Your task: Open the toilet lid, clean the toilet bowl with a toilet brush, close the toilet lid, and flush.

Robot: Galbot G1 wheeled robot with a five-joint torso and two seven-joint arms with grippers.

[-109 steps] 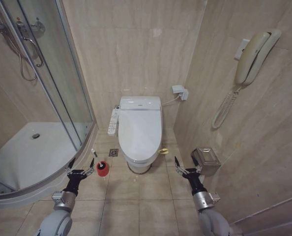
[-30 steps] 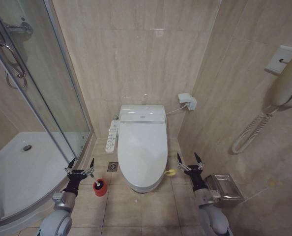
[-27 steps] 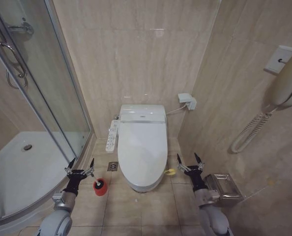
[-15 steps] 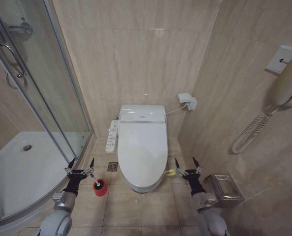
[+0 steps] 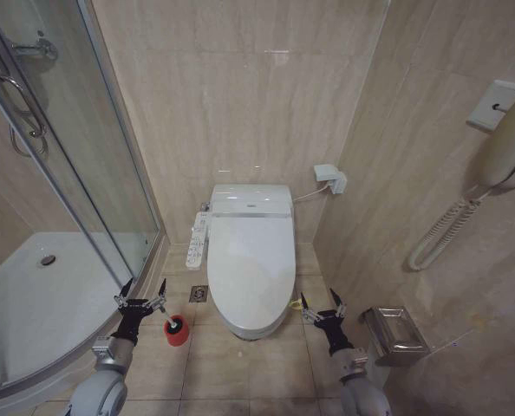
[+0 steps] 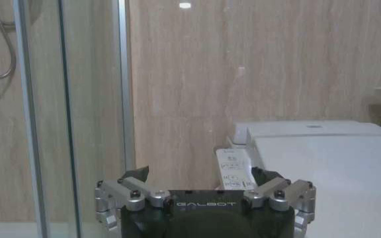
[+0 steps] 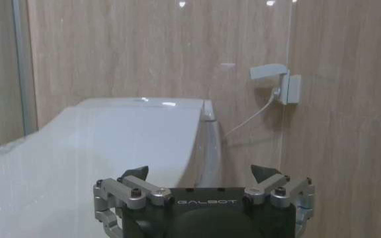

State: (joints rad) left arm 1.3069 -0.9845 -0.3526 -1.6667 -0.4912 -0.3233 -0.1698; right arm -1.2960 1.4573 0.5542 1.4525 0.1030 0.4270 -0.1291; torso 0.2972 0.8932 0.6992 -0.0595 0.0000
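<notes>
Progress: nothing is done yet, as I judge it; the toilet lid (image 5: pixel 250 264) lies flat and shut, so opening, scrubbing, closing and flushing all remain
Toilet lid: glossy white, down over the toilet bowl (image 5: pixel 249 325), whose inside is hidden; the yellow loop (image 5: pixel 296 304) sticks out at the lid's front right edge, low by the floor
Right claw: my right claw (image 5: pixel 317 308) sits low just beside the loop, at the bowl's front right; fingers spread wide, holding nothing; I judge it is lining up for the strap
Left claw: my left claw (image 5: pixel 140 297) hovers at the bowl's left, fingers wide and empty
Toilet brush: the toilet brush (image 5: pixel 174 326) stands in its red holder (image 5: pixel 179 334) on the floor, just beside my left claw; untouched
Nearby: a metal paper holder is mounted on the wall beyond my right claw
</notes>
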